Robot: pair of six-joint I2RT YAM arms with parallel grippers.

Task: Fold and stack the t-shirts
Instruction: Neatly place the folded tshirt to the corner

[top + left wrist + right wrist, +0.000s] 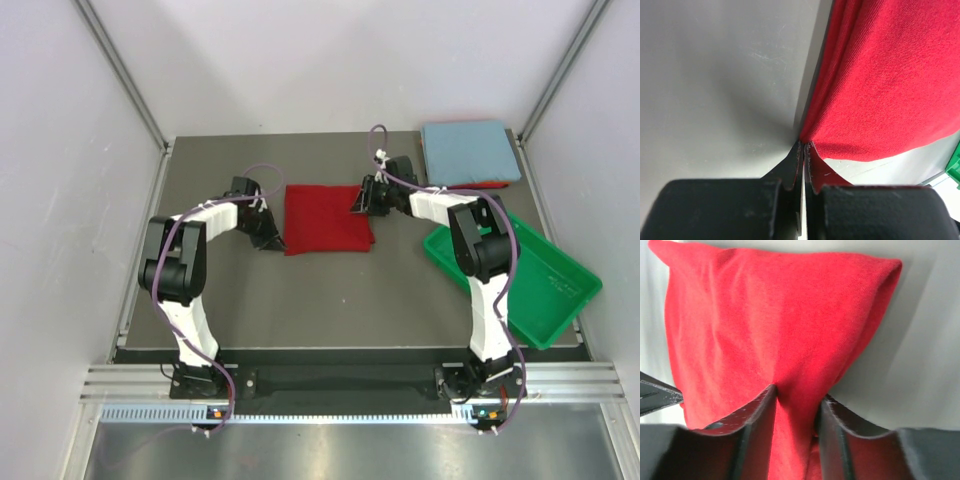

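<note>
A folded dark red t-shirt (pixel 327 218) lies flat in the middle of the table. My left gripper (pixel 272 240) sits at its near left corner. In the left wrist view the jaws (pixel 804 143) are pressed together, pinching the edge of the red cloth (pixel 880 75). My right gripper (pixel 358 200) is at the shirt's far right edge. In the right wrist view a bunched fold of the red shirt (pixel 770 315) fills the gap of that gripper (pixel 798 392), and both fingers are closing on it. A folded light blue t-shirt (pixel 470 152) lies at the back right on another red one (pixel 490 184).
A green plastic tray (pixel 515 270) stands tilted at the table's right edge, beside the right arm. Grey walls close in the table on the left, back and right. In the left wrist view a corner of the green tray (pixel 955 165) shows at the far right.
</note>
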